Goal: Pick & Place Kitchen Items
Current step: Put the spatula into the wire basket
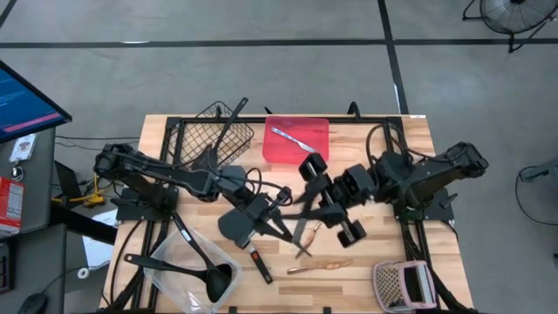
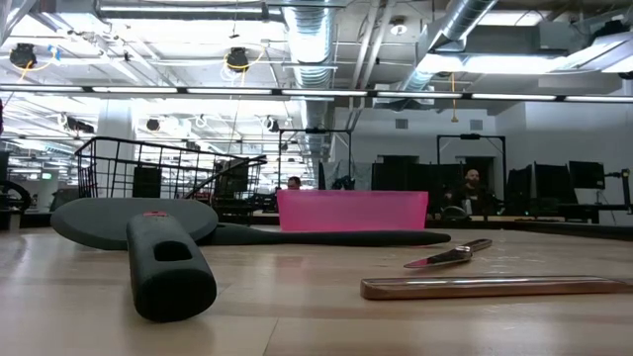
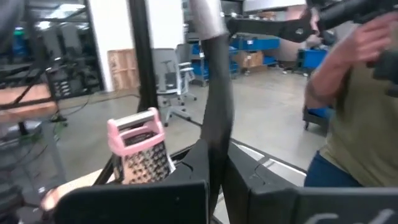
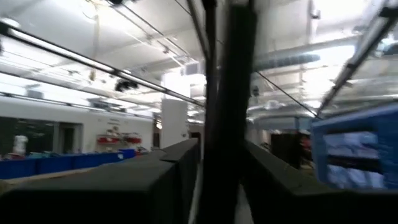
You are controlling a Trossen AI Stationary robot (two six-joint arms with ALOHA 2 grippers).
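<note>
Overhead view, table centre — left gripper (image 1: 281,218) and right gripper (image 1: 301,205) meeting over a dark utensil (image 1: 301,228). Left fingers clamped together on its handle, seen upright between them in the left wrist view (image 3: 214,134). Right fingers slightly apart around a dark shaft (image 4: 227,106); grip uncertain. Black spatula (image 1: 237,228) just left; tan stick (image 1: 321,264) lower centre; silver piece (image 1: 292,137) on red tray (image 1: 316,150), upper centre.
</note>
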